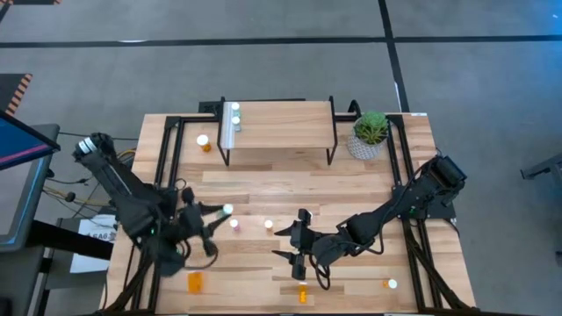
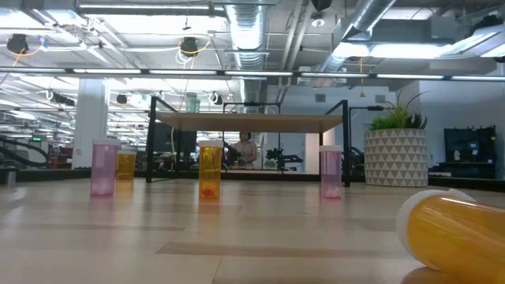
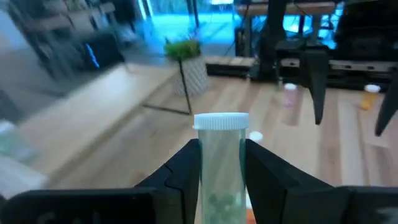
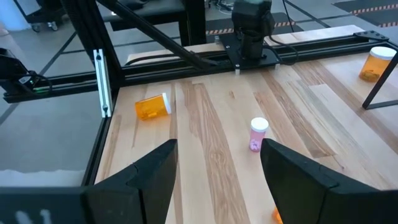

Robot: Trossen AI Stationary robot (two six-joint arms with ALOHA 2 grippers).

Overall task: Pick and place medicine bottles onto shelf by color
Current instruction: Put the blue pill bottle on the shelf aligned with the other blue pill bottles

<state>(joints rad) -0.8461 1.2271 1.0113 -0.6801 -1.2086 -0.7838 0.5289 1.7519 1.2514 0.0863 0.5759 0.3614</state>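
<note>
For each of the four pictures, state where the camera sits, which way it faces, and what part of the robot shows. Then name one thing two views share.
High: above the table, facing straight down; both arms show, left end effector and right end effector.
Low: at tabletop height, facing level toward the shelf; no arm shows.
Left wrist: on the left arm, facing past its fingers, shut on a green bottle.
Right wrist: on the right arm, facing past its open fingers over a pink bottle.
Shared: the potted plant shows in the high and low views.
</note>
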